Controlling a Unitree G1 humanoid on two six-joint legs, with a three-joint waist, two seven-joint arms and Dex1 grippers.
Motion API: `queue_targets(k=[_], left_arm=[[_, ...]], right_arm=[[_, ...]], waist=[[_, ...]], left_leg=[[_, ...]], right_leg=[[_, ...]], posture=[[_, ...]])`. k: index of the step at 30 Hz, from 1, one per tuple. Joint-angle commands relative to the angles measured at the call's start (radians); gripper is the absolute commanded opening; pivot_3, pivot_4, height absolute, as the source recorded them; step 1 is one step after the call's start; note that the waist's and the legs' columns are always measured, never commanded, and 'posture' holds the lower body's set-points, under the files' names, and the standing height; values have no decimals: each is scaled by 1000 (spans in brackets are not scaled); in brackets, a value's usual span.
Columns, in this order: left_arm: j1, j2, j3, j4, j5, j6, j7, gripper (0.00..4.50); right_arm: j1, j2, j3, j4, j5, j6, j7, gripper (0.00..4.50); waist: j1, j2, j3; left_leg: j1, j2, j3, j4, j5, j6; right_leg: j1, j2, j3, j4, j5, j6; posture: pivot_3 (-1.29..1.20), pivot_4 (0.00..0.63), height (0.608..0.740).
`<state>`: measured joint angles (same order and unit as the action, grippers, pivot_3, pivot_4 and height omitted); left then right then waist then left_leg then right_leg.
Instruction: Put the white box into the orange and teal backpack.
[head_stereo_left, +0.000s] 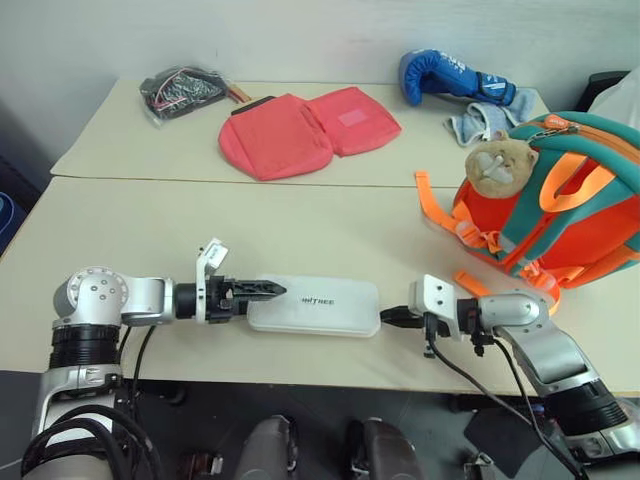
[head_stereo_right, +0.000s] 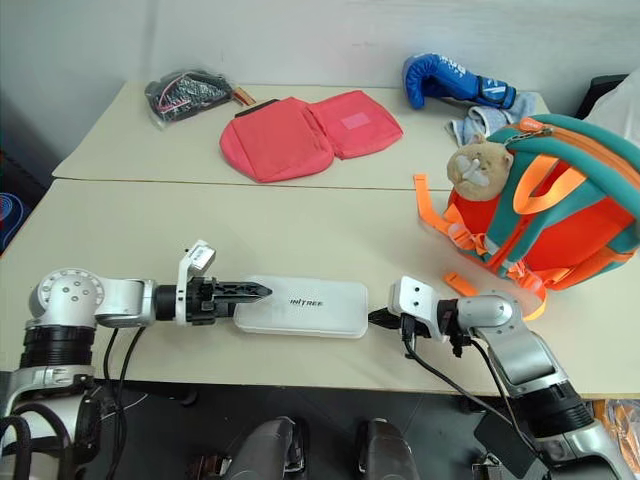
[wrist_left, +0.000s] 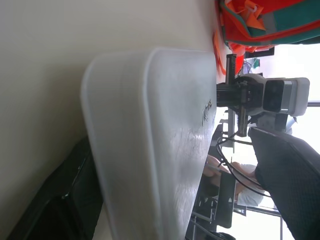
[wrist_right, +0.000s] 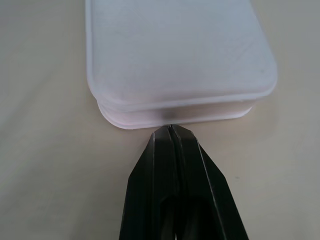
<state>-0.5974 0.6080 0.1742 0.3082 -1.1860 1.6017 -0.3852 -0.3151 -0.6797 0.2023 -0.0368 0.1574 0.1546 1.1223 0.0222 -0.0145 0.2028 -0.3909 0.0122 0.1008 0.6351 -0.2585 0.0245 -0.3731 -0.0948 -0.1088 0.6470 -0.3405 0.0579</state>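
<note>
Head-camera views showed the white box (head_stereo_left: 314, 304) lying flat near the table's (head_stereo_left: 300, 225) front edge, with one arm at each short end. The left gripper (head_stereo_left: 262, 290), fingers spread wide, straddled the box's left end, one finger above it. The right gripper (wrist_right: 171, 131) was pinched shut, empty, its tips touching or nearly touching the opposite end, probably to brace the box for a two-handed squeeze. The orange and teal backpack (head_stereo_left: 560, 210) stood well apart at the table's right, a plush animal (head_stereo_left: 497, 165) on its front, waiting to receive the box.
</note>
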Motion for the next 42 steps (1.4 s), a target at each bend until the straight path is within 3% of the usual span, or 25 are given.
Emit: queue_targets(k=[1, 2, 5, 7, 14, 18, 20, 22, 25, 30, 32, 33, 37, 42], left_arm=[[8, -19, -70, 17, -52, 13, 33, 4465], [6, -20, -79, 18, -64, 13, 36, 4465], [0, -37, -65, 17, -69, 13, 58, 3901], [-2, -70, -11, 14, -51, 13, 93, 3312], [22, -25, -53, -106, -148, 13, 17, 1320], [51, -10, -5, -198, -115, -11, -23, 1247], [71, 11, -9, -259, -74, -75, -77, 1247], [84, 23, -12, -294, -44, -123, -128, 1247], [141, 21, -9, -395, 106, -458, -340, 1247], [178, 17, 16, -413, 227, -748, -541, 1247], [182, 27, 24, -408, 242, -795, -590, 1247], [182, 32, 26, -401, 250, -814, -612, 1247], [172, 41, 28, -372, 286, -877, -681, 1247], [173, 37, 30, -369, 321, -922, -704, 1247]], right_arm=[[-8, 14, 26, 8, -20, -27, 0, 0], [-11, 17, 27, 13, -22, -30, -1, 0], [4, 13, 20, 5, -18, -36, -3, 0], [25, 4, 8, -8, -10, -33, -2, 0], [164, -46, -129, -85, 61, -48, -18, 0], [310, -45, -289, -174, 134, 44, -118, 0], [417, -26, -397, -255, 208, 86, -151, 362], [498, -7, -479, -319, 258, 119, -190, 917], [682, 86, -680, -430, 311, 108, -297, 1956], [784, 243, -876, -498, 378, 58, -457, 3662], [784, 269, -902, -493, 392, 41, -481, 4377], [775, 270, -904, -487, 394, 34, -487, 4447], [621, 217, -867, -408, 410, 58, -518, 4447], [334, 128, -713, -215, 332, 78, -515, 4447]], waist=[[-2, 0, 0], [-2, 0, 0], [-3, 0, 0], [-1, -1, 0], [2, -3, -1], [1, -3, -1], [2, -3, -1], [2, -3, -1], [3, -2, 0], [-1, -2, 0], [-2, -2, 0], [-4, -1, 0], [-15, -1, 0], [-25, 0, 1]], left_leg=[[0, 0, 0, 0, 0, 0], [0, 0, 0, 0, 0, 0], [0, 0, 0, 0, 0, 0], [0, 0, 0, 0, 0, 0], [0, 0, -1, 1, -1, 0], [-1, 0, -1, -1, 0, -1], [-1, 0, -1, -1, 0, -1], [-2, 0, -1, -3, 1, -2], [-1, 0, -1, -5, -1, -7], [-1, 1, 1, -7, -1, -8], [0, 1, 2, -8, -2, -8], [0, 1, 2, -8, -2, -7], [0, 1, 2, -8, -2, -7], [0, 1, 3, -8, 1, -1]], right_leg=[[0, 0, 0, 0, 0, 0], [0, 0, 0, 0, 0, 0], [0, 0, 0, 0, 0, 0], [0, 0, 0, 0, 0, 0], [1, 0, 0, -2, 0, 0], [0, 1, 0, -2, 0, 0], [-1, 1, 0, -2, 0, 0], [-1, 1, 0, -2, 0, 0], [-1, 1, 1, -3, 0, 0], [-2, 1, 2, -5, 0, -1], [-2, 1, 3, -5, 0, -1], [-2, 1, 3, -5, 0, -1], [-3, 1, 3, -5, 0, -1], [-3, 1, 3, -3, 0, -1]], posture=[[0, 150, 740], [0, 150, 740], [0, 150, 740], [0, 150, 740], [0, 150, 740], [0, 150, 740], [0, 150, 740], [0, 150, 740], [0, 150, 740], [0, 150, 740], [0, 150, 740], [0, 150, 740], [0, 150, 740], [0, 150, 740]])
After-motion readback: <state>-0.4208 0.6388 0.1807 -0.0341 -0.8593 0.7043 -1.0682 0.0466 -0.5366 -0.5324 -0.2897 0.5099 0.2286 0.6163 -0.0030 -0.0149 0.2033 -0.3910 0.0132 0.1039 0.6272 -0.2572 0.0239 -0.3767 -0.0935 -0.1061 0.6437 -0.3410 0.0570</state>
